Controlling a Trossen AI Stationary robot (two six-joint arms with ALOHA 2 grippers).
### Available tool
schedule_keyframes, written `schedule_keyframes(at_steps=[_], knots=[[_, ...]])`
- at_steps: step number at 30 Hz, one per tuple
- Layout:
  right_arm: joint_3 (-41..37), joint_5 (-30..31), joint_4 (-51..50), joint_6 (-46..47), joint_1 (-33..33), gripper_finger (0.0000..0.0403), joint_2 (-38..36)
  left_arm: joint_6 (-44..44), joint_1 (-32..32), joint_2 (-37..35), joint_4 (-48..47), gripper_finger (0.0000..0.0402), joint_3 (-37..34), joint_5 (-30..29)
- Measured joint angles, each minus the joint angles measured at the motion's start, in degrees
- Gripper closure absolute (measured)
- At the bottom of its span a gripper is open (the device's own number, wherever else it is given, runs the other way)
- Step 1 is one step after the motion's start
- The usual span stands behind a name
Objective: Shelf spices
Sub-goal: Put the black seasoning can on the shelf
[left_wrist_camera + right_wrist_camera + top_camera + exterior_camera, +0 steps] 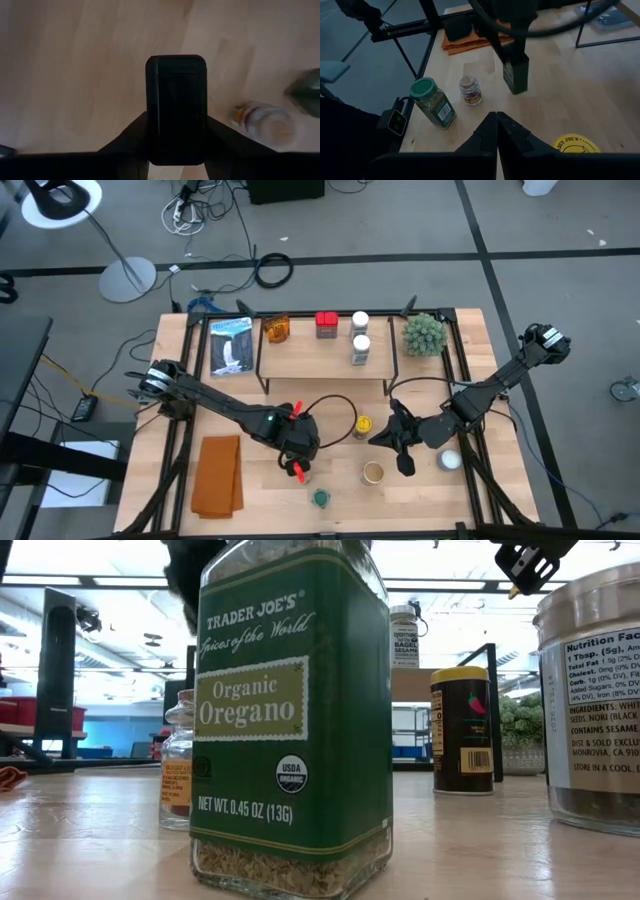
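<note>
Wooden tabletop, perhaps bright office beyond

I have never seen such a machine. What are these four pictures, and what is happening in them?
It is a robot with two dark arms at a wooden table; each arm ends in a two-finger pincer. One picture looks straight down, one looks level across the table past an oregano jar, and two come from cameras on the wrists. A low shelf carries an amber jar, a red tin and two white-capped jars. Beside it stands a spiky plant ball. A yellow-lidded jar and others stand on the table. The left pincer is around a dark rectangular tin; a firm grip I cannot confirm. The right pincer is shut and empty.
</note>
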Motion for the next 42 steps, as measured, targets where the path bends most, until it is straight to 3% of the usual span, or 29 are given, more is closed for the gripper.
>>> schedule_keyframes(at_steps=[9,17,29,35,42], knots=[[0.00,0.06,0.02,0.00,0.00,0.0398,0.00,12.40,2.82,0.00,-12.22,0.0262,16.38,0.02],[0.00,0.07,0.02,0.09,0.00,0.0401,0.00,25.86,11.42,0.00,-16.40,0.0261,26.88,-0.11],[0.00,0.07,0.00,-0.03,0.00,0.0399,0.00,41.95,28.89,0.79,-15.80,0.0260,28.63,4.37],[0.00,0.07,-0.17,-1.01,0.00,0.0399,0.00,46.72,32.97,2.22,-12.10,0.0259,28.63,8.79],[0.00,0.06,-0.49,-1.47,0.00,0.0400,-0.02,49.67,34.81,4.11,-10.96,0.0259,28.61,8.88]])
